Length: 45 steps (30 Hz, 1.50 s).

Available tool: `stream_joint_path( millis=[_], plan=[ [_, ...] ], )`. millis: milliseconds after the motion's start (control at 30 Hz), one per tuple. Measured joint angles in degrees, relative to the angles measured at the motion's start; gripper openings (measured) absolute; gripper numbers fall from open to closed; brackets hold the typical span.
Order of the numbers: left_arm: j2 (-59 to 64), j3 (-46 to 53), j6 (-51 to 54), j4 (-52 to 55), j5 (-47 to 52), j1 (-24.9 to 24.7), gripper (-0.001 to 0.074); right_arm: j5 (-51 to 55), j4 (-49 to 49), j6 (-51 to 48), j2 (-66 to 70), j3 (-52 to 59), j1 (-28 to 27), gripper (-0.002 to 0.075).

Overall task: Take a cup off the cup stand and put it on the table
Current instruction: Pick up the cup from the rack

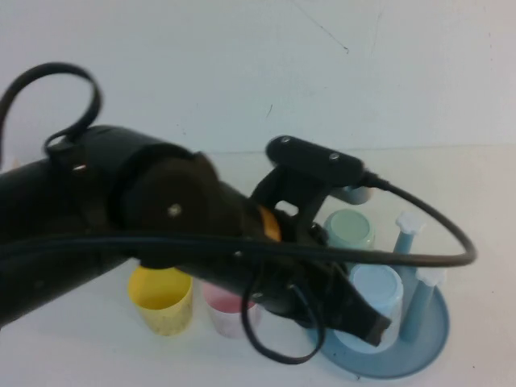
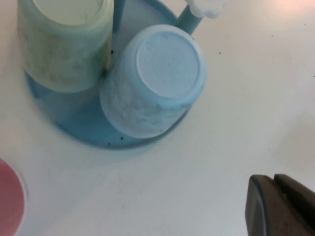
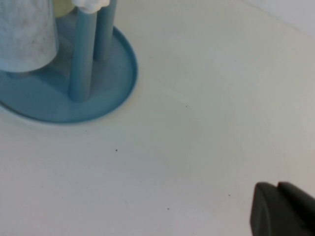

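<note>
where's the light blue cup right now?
The light blue cup sits upside down on the cup stand, front right of the high view, beside the pale green cup. The left gripper is close by it; the right gripper hangs over bare table.

Cup (image 1: 376, 292) on cup stand (image 1: 431, 343)

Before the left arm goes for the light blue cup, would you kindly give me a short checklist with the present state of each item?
1. Light blue cup upside down on the cup stand: ok.
2. Left end effector close beside that cup: ok.
3. Left end effector open wide enough: not ok.
4. Pale green cup crowds the blue one; clearance: not ok.
5. Free table beside the stand for set-down: ok.
6. Right end effector away from the stand: ok.
</note>
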Motion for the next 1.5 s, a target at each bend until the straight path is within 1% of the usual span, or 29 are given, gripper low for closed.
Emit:
stream_joint_path(
  millis=[167, 233, 267, 300, 367, 433, 500, 567, 633, 733, 833, 1233, 1500],
  plan=[
    [7.51, -8.92, -6.43, 10.87, 4.44, -4.28, -0.0002, -0.04, 0.0, 0.0, 0.0, 0.0, 0.0, -0.0002],
    [11.55, -13.05, -9.57, 17.1, 7.55, -6.45, 0.0017, -0.04, 0.0, 0.0, 0.0, 0.0, 0.0, -0.0002],
    [12.75, -14.28, -10.09, 18.59, 8.59, -6.97, 0.0041, -0.04, 0.0, 0.0, 0.0, 0.0, 0.0, -0.0002],
    [14.39, -16.08, -10.35, 20.01, 9.54, -7.52, 0.0081, -0.04, 0.0, -0.1, 0.0, 0.0, 0.0, -0.0002],
    [16.56, -18.54, -10.78, 20.73, 10.87, -7.92, 0.0193, -0.04, 0.0, -0.1, 0.0, 0.0, 0.0, -0.0002],
    [18.59, -20.67, -11.16, 20.73, 11.47, -8.21, 0.0382, -0.04, 0.0, -0.1, 0.0, 0.0, 0.0, -0.0002],
    [20.39, -22.37, -11.3, 20.73, 11.6, -8.33, 0.053, -0.04, 0.0, -0.1, 0.0, 0.0, 0.0, -0.0002],
    [22.07, -23.64, -11.3, 20.73, 11.69, -8.33, 0.0624, -0.04, 0.0, -0.1, 0.0, 0.0, 0.0, -0.0002],
    [23.38, -24.29, -11.5, 20.73, 11.69, -8.33, 0.0662, -0.04, 0.0, -0.1, 0.0, 0.0, 0.0, -0.0002],
    [25.34, -24.9, -11.85, 20.73, 11.69, -8.33, 0.0684, -0.13, 0.0, -0.1, 0.0, 0.0, 0.0, -0.0002],
    [26.86, -25.86, -13.4, 22.0, 11.69, -8.33, 0.069, -0.13, 0.0, -0.1, 0.0, 0.0, 0.0, -0.0002],
    [27.68, -26.63, -21.67, 26.3, 11.31, -8.33, 0.0679, -0.13, 0.1, -0.12, 0.0, 0.0, 0.0, -0.0002],
    [27.81, -26.63, -22.4, 26.17, 10.22, -8.33, 0.0679, -0.13, 0.1, -0.22, 0.0, 0.0, 0.0, -0.0002]
  ],
)
